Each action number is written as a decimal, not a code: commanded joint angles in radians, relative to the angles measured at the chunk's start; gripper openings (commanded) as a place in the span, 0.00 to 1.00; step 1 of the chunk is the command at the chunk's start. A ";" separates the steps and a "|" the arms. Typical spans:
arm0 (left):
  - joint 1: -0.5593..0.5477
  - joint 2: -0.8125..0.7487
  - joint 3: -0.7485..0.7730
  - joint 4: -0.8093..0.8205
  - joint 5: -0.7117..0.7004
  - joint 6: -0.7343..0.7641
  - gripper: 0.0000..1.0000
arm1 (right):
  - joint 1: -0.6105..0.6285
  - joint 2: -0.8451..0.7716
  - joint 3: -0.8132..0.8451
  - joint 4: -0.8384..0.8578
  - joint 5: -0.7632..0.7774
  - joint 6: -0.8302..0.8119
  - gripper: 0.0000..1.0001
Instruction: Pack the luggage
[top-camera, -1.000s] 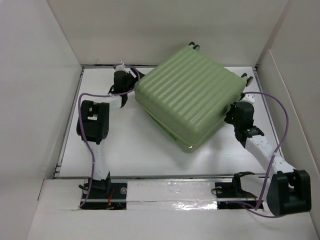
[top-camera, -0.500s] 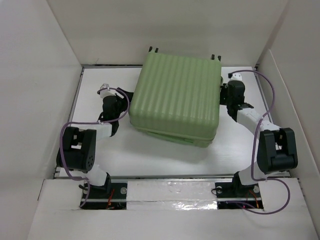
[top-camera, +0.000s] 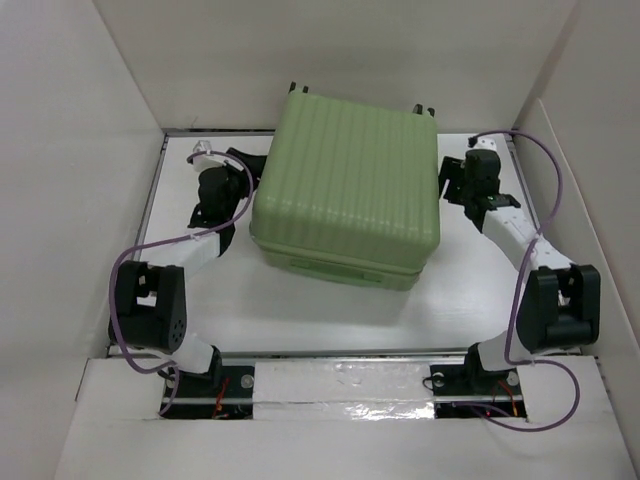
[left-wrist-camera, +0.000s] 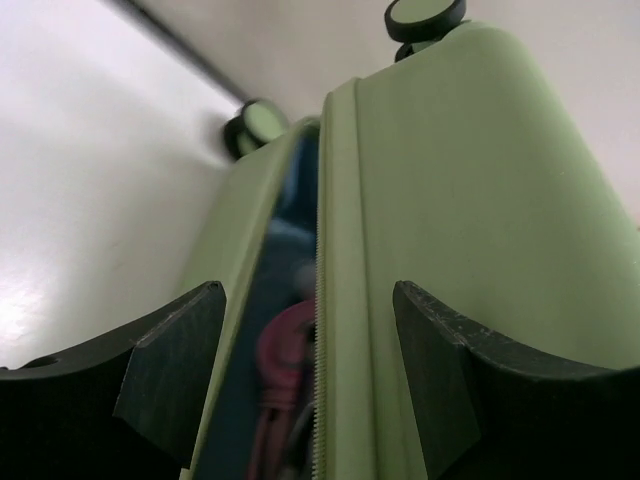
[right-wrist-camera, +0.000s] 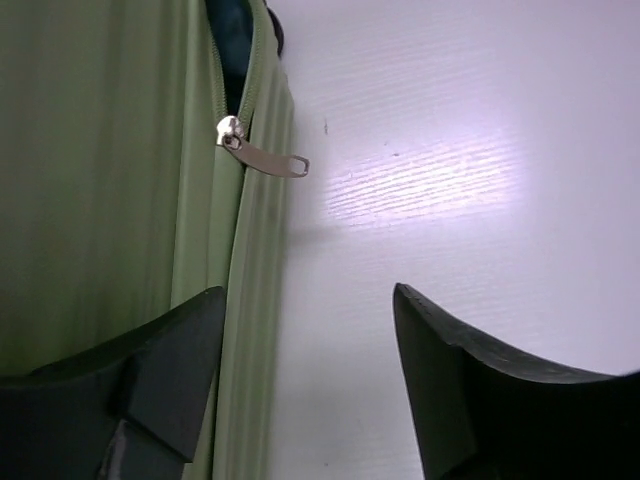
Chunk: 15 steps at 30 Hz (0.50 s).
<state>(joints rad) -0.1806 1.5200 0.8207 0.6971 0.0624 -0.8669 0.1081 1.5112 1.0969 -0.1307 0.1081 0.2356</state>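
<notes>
Green luggage (top-camera: 345, 190) flanked; left gripper (left-wrist-camera: 308, 300) spread astride seam, right gripper (right-wrist-camera: 308, 300) spread alongside.

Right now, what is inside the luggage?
Through the gap in the luggage, blue lining and a pink item show; the nearly shut shells hide everything else.

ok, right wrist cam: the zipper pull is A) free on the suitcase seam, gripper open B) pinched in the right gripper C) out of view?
A: the zipper pull lies free on the suitcase seam, ahead of the open right gripper.
</notes>
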 joint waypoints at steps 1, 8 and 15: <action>-0.138 -0.096 0.127 0.111 0.266 0.000 0.67 | 0.070 -0.155 0.038 0.138 -0.377 0.110 0.79; -0.138 -0.075 0.118 0.021 0.222 0.003 0.68 | -0.028 -0.452 -0.191 0.098 -0.372 0.103 0.67; -0.116 -0.028 0.018 0.076 0.192 -0.023 0.68 | -0.061 -0.709 -0.364 0.053 -0.412 0.108 0.36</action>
<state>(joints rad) -0.2722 1.4715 0.8677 0.7483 0.1272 -0.8551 0.0570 0.8474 0.7502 -0.0669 -0.2230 0.3309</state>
